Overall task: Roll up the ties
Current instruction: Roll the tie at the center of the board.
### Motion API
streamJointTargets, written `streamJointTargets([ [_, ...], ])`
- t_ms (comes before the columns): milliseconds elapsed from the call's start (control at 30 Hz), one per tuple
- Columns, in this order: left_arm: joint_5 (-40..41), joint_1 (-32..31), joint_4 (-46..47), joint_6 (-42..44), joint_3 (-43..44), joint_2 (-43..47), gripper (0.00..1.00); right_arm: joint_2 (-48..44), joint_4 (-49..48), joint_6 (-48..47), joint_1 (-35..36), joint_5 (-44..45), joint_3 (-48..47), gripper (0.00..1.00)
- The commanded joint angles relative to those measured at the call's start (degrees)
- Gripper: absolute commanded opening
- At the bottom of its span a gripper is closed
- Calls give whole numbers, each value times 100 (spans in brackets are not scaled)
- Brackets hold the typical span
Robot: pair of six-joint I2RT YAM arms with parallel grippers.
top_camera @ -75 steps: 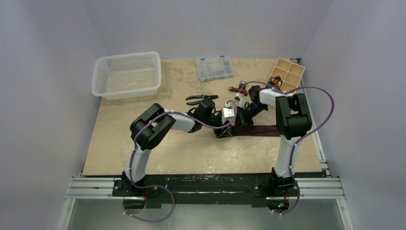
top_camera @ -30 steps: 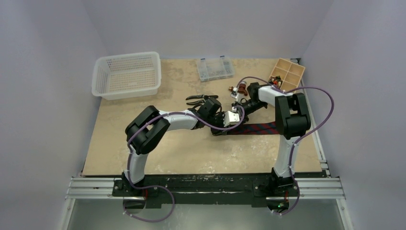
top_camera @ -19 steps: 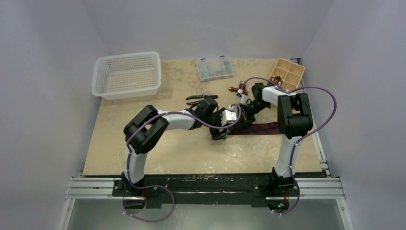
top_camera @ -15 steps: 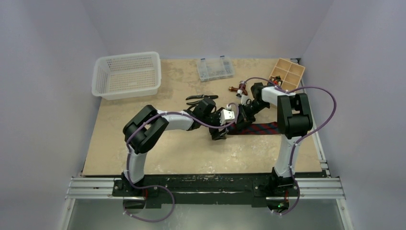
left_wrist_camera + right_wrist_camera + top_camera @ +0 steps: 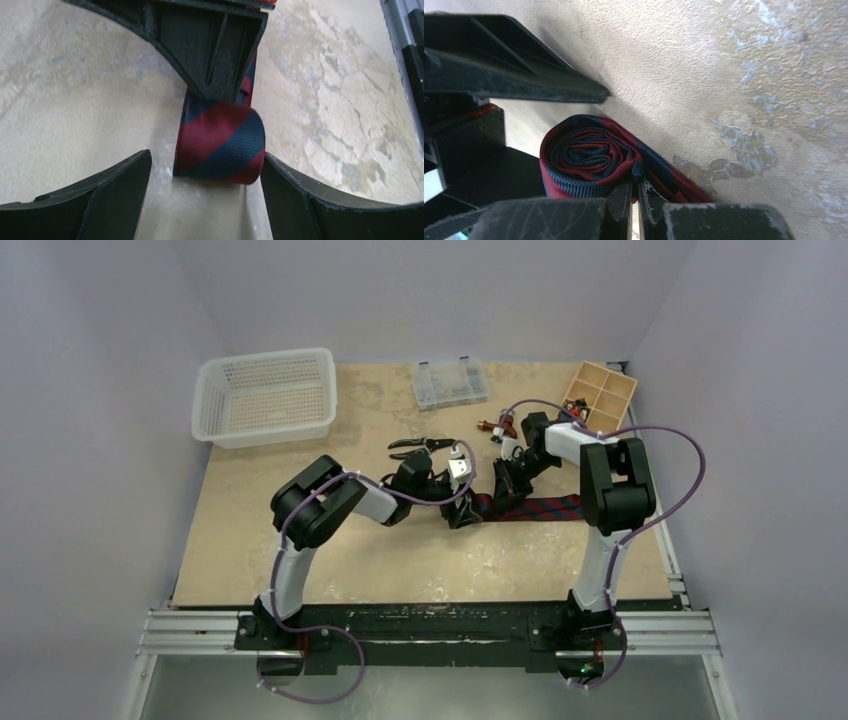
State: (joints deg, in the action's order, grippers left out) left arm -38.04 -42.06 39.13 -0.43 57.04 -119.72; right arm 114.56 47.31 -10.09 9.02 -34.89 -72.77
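Okay, nearest me on the beige mottled tabletop (image 5: 380,560) is the dark navy and red striped fabric necktie (image 5: 220,145). Its left end is wound into a small tight roll, and the rest lies as a flat strip running right. My left gripper (image 5: 205,167) stands wide, one finger on each side of the roll, not clamping. My right gripper (image 5: 634,192) is closed, tips down on the strip just behind the roll; pinching or only pressing, can't tell.

Step in hand, I judge: the next turn. I'd close left squarely on the roll, keep the edges aligned and let the strip feed.

Farther off are black-handled pliers (image 5: 418,444), a white mesh plastic basket (image 5: 265,395), a clear plastic compartment box (image 5: 450,383) and a wooden divided tray (image 5: 600,392). No readable writing or brand anywhere.
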Motion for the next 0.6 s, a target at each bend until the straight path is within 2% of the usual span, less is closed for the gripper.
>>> streamJointTargets([
  [0,-134,-281,2297,-842,-316,-538,78,180,-415,-306,74,1274,198,0],
  [167,149,-481,3273,-813,-350,-1017,68,238,-228,-412,73,1357,102,0],
  [400,241,-522,3582,-727,-71,-1458,53,232,-143,-422,70,1441,170,0],
  [567,82,-539,3749,-838,65,-1673,52,202,-204,-394,68,1502,255,0],
])
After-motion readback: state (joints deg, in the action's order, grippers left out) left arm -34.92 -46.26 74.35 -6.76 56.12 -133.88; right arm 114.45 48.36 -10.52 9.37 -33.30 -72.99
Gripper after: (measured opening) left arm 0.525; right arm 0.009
